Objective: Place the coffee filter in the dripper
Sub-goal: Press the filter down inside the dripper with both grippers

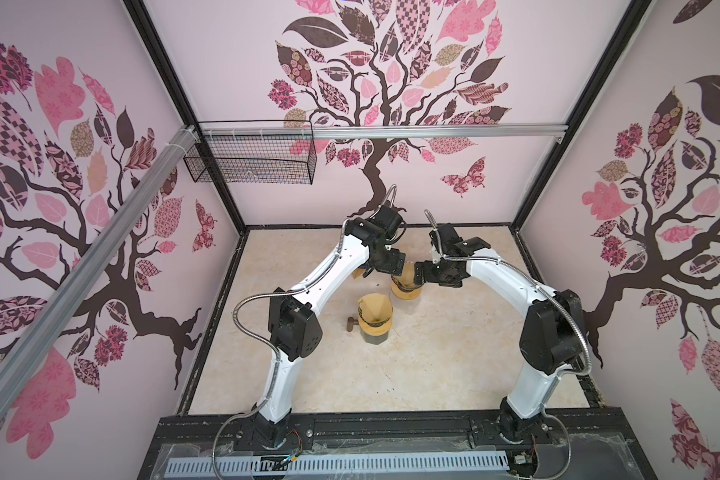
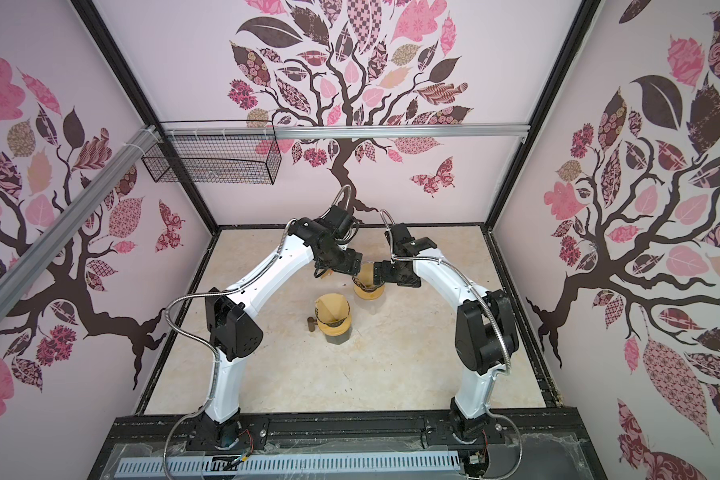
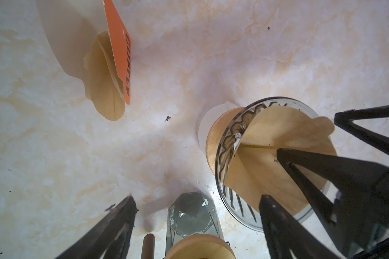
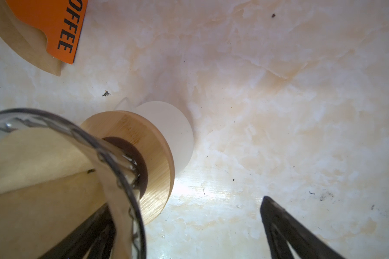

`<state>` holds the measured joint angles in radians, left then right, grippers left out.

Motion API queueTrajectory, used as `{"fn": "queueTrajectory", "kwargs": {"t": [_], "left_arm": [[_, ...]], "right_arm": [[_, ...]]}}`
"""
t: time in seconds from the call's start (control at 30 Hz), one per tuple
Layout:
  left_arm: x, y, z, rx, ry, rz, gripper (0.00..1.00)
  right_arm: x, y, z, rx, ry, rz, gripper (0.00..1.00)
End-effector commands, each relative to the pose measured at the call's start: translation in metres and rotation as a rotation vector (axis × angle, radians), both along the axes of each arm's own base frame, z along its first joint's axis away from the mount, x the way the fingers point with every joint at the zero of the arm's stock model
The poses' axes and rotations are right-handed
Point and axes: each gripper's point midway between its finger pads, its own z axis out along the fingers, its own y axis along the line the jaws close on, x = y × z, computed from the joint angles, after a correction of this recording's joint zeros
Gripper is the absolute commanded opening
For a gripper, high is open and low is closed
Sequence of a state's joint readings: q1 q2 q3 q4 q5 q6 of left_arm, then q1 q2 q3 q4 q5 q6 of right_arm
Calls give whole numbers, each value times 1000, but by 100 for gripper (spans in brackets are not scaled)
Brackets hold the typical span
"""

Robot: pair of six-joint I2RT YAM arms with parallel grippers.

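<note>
In both top views the two arms rise from their bases at the near edge, bend at the elbows and lean inward to form an arch. The left arm (image 1: 329, 270) comes in from the left and the right arm (image 1: 501, 276) from the right. Their black wrists turn downward and almost meet in the middle. The left claw (image 3: 198, 197) points down, its dark tapered fingers (image 3: 119, 224) spread wide. The right claw (image 3: 306, 132) sits just beside it, angled in from the side, with its jaws equally wide apart.
</note>
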<state>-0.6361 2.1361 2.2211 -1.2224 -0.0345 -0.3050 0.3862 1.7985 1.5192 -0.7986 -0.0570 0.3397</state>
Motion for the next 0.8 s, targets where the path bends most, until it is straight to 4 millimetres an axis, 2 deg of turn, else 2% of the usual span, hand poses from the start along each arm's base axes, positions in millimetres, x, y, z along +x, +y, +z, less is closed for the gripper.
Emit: {"fn": "queueTrajectory", "kwargs": {"t": [0.0,0.37,0.67,0.77], "left_arm": [[-2,3,-19,54,27,-10,89],[-4,5,-36,87,53,-12,87],[-9,10,-42,97,62,-10,87],[-10,10,-41,97,64,-10,87]], "right_arm": [[-1,3,-2,0,6,14,100],[1,3,17,8,-24,17,100],[11,8,54,44,-91,15,100],[12,5,50,19,-86,9,100]]}}
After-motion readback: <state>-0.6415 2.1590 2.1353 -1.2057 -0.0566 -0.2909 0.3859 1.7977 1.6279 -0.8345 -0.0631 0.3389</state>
